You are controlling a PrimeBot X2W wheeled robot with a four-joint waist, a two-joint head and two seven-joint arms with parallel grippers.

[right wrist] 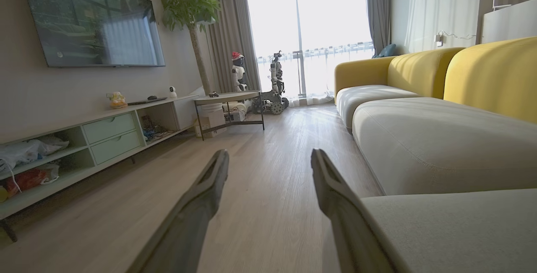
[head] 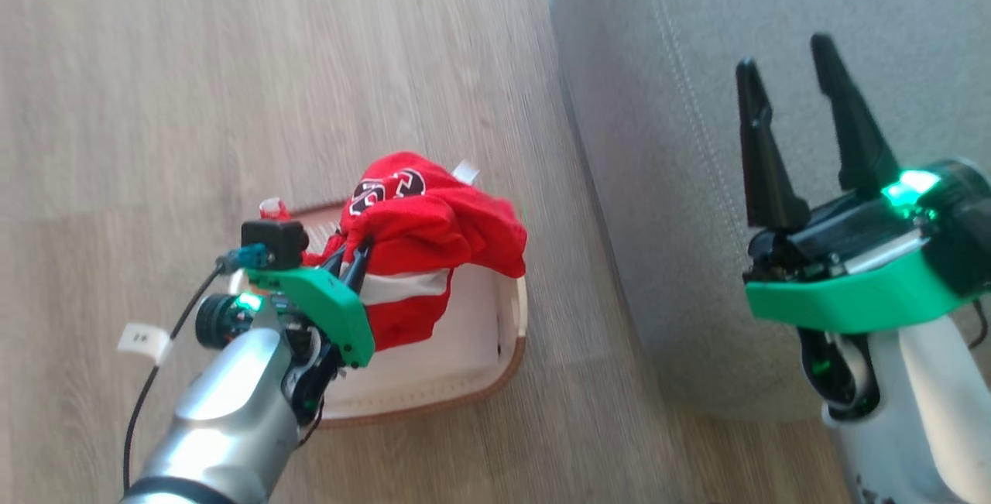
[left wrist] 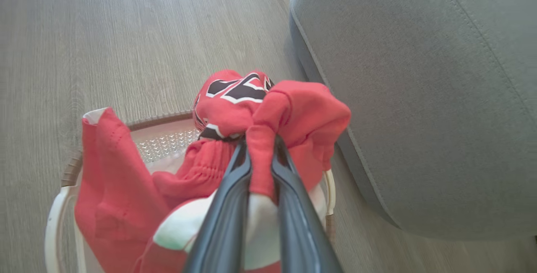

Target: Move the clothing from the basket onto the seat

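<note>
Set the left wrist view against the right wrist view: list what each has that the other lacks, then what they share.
Left wrist view: the left gripper shut on a red fold of the clothing, the rest draped in the basket. Right wrist view: the right gripper open, a wall television, a potted tree, yellow sofa backs. Shared: the wood floor and the grey seat.

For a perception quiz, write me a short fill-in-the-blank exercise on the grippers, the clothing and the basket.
The left gripper is shut on a fold of the clothing, which is mainly ____.
In the head view, the basket stands to the ____ of the seat.
The right gripper holds nothing and is ____.
Missing words: red; left; open.
</note>
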